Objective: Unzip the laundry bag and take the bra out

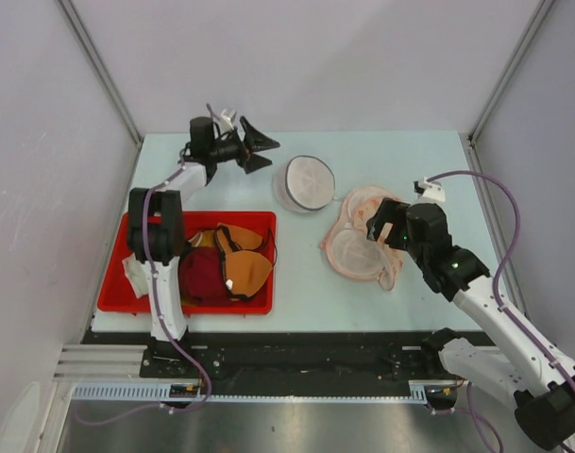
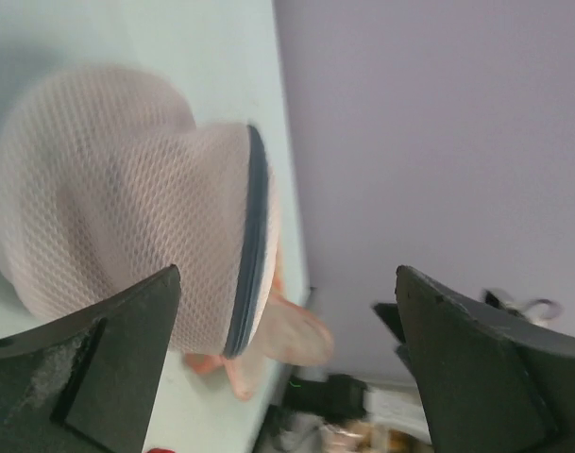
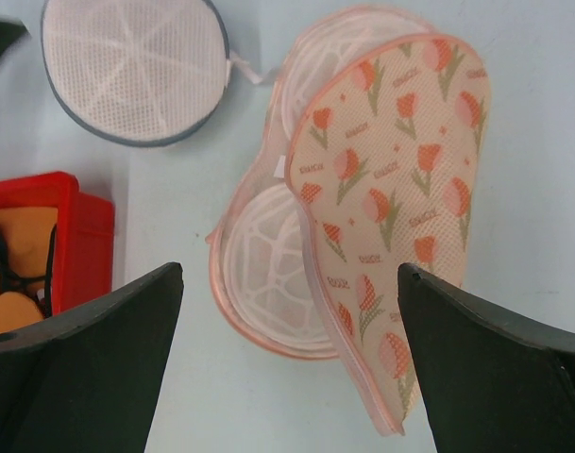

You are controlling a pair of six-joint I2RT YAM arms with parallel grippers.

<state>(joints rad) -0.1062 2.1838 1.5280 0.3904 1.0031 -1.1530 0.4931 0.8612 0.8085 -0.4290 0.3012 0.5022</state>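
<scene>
The laundry bag (image 1: 309,182), a round white mesh drum with a thin dark rim, lies shut on the table at the middle back. It also shows in the left wrist view (image 2: 126,198) and in the right wrist view (image 3: 136,66). The bra is hidden; only a faint pinkish tint shows through the mesh in the left wrist view. My left gripper (image 1: 266,151) is open and empty just left of the bag, its jaws turned toward it (image 2: 287,274). My right gripper (image 1: 374,226) is open and empty above the pinkish patterned bag (image 3: 290,269).
A pinkish mesh bag with peach tulip-patterned fabric (image 1: 358,241) lies half open right of the laundry bag (image 3: 391,179). A red bin (image 1: 112,274) at the front left holds an orange bra (image 1: 245,269) and a maroon bra (image 1: 202,276). White walls enclose the table.
</scene>
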